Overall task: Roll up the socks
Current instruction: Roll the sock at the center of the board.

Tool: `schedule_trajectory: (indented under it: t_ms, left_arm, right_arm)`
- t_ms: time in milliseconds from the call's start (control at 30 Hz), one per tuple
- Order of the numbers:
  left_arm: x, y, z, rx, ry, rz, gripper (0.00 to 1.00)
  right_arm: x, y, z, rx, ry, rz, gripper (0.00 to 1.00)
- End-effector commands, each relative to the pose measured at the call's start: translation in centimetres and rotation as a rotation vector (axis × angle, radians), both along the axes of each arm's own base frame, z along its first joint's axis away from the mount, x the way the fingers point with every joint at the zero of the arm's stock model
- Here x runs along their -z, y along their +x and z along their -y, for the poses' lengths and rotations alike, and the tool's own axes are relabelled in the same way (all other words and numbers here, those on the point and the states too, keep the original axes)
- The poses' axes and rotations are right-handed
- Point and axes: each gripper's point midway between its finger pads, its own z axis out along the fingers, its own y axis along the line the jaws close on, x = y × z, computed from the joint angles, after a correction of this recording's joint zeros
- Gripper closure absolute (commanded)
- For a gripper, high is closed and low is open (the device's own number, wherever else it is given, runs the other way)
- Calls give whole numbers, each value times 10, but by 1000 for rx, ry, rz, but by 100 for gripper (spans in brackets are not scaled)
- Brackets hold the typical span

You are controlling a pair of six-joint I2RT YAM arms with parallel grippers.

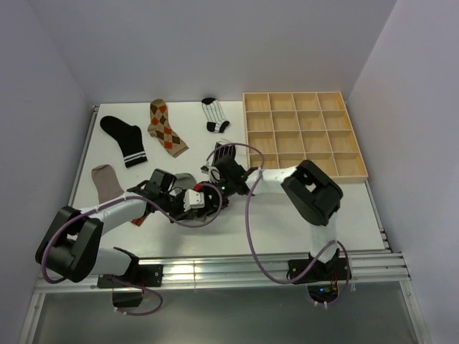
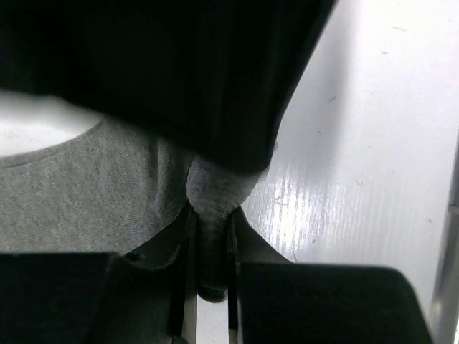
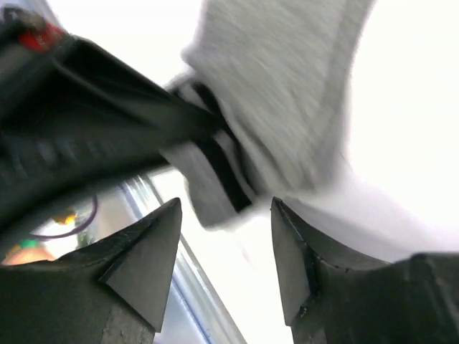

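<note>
A plain grey sock (image 2: 72, 201) lies mid-table, mostly hidden under both grippers in the top view (image 1: 183, 179). My left gripper (image 2: 211, 215) is shut on a bunched fold of it; from above it sits at the table's middle (image 1: 198, 200). My right gripper (image 3: 226, 215) is open and empty, its jaws wide apart just short of the grey sock (image 3: 287, 86) and the left gripper's fingers (image 3: 208, 154). Laid out behind are a taupe sock (image 1: 106, 181), a black sock with white bands (image 1: 123, 140), an argyle sock (image 1: 165, 127) and a striped sock (image 1: 213, 115).
The wooden grid tray (image 1: 247, 136) stands at the back right. Another striped sock (image 1: 217, 152) shows partly behind the right wrist. An orange scrap of fabric (image 1: 136, 221) peeks from under the left forearm. The table's front rail (image 1: 237, 265) runs near the arm bases.
</note>
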Motion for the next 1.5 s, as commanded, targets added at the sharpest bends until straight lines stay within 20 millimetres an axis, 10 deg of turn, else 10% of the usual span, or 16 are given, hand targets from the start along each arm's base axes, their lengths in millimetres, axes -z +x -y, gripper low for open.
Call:
schedule_trajectory:
  t_ms: [0,467,733,1467]
  left_arm:
    - [-6,-8,-2,34,-21,-99,100]
    - [-10,-13,-21,82,-41,-574,100]
    - [-2,-14,-27,120,-12,-749,100]
    - [4,-15,-31,101,35,-848,100]
  right_arm:
    - [-12,30,15,181,-2,188,39]
    - [-45,44,61,413,24,654,38]
    - [-53,8,-2,144,-29,989,34]
    - [-13,-16,-52,-61,-141,1098,32]
